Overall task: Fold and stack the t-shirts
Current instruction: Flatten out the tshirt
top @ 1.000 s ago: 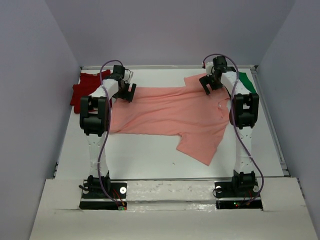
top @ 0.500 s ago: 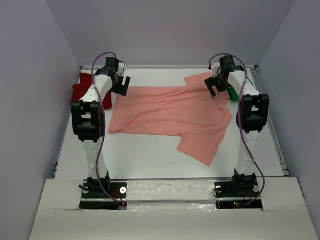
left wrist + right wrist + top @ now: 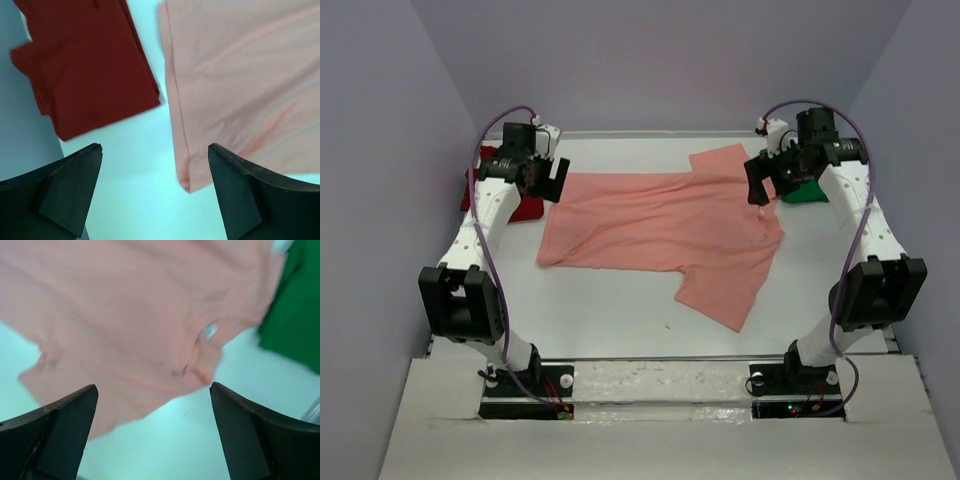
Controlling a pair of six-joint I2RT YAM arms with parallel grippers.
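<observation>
The pink t-shirt (image 3: 660, 225) is lying flat for folding; the left gripper (image 3: 552, 178) and right gripper (image 3: 760, 182) are hovering open and empty near its ends, the red shirt (image 3: 85, 65) and green shirt (image 3: 295, 315) waiting aside.

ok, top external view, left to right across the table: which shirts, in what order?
In order: dark red cloth t-shirt → salmon-pink cloth t-shirt, spread out → bright green cloth t-shirt.

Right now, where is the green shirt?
In the top view, the green shirt lies at the far right, beside the pink shirt, partly hidden by the right gripper.
</observation>
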